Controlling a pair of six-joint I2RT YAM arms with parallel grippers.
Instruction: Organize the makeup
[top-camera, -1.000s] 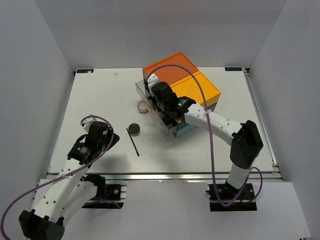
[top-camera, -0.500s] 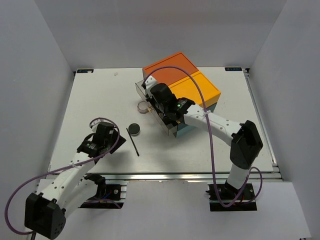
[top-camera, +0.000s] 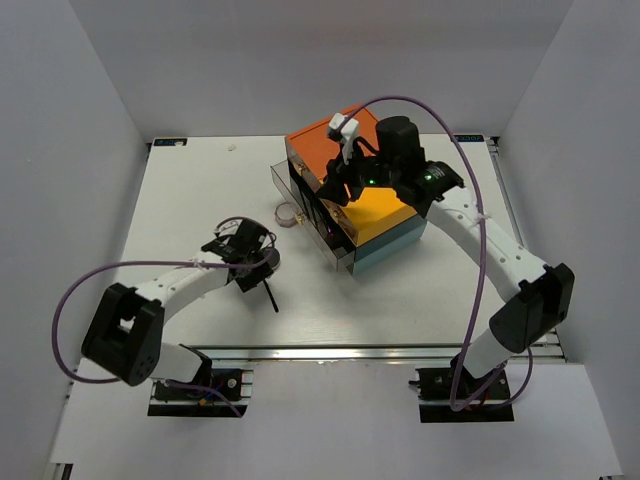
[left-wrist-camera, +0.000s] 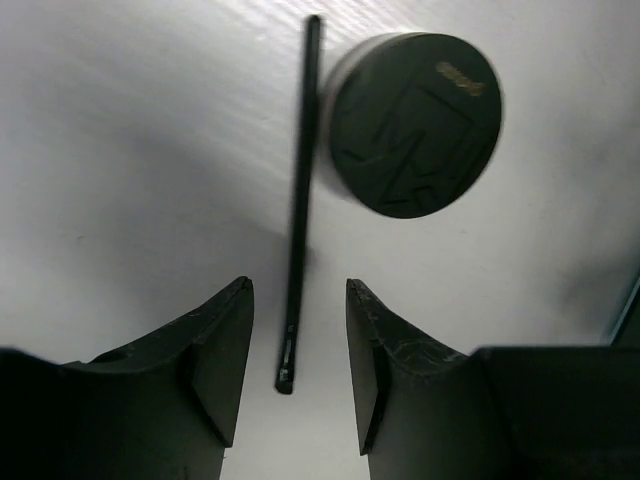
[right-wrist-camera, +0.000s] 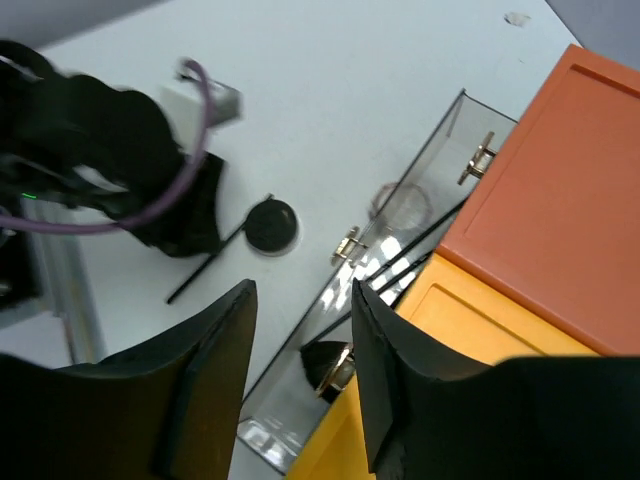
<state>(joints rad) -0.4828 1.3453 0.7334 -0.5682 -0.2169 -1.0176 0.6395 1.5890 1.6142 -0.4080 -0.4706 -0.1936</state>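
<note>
A thin black stick (left-wrist-camera: 298, 200) lies on the white table next to a round black compact (left-wrist-camera: 415, 125). My left gripper (left-wrist-camera: 298, 290) is open low over the stick's near end, one finger on each side, not touching it. From above, the left gripper (top-camera: 255, 268) partly covers the compact (top-camera: 270, 260); the stick (top-camera: 271, 293) runs toward the front. A round pinkish jar (top-camera: 289, 215) sits beside the open clear drawer (top-camera: 318, 215). A black flared brush (right-wrist-camera: 335, 365) lies in that drawer. My right gripper (right-wrist-camera: 302, 295) hangs open and empty above the drawer and box (top-camera: 335, 192).
The drawer box has an orange top (top-camera: 335, 140), a yellow part (top-camera: 380, 212) and a teal base (top-camera: 395, 245). Its clear drawer sticks out to the left. White walls enclose the table; a metal rail (top-camera: 320, 352) runs along the near edge.
My right gripper opened, rose out of the drawer and pulled back over the box. My left arm swung right and now straddles the stick beside the compact.
</note>
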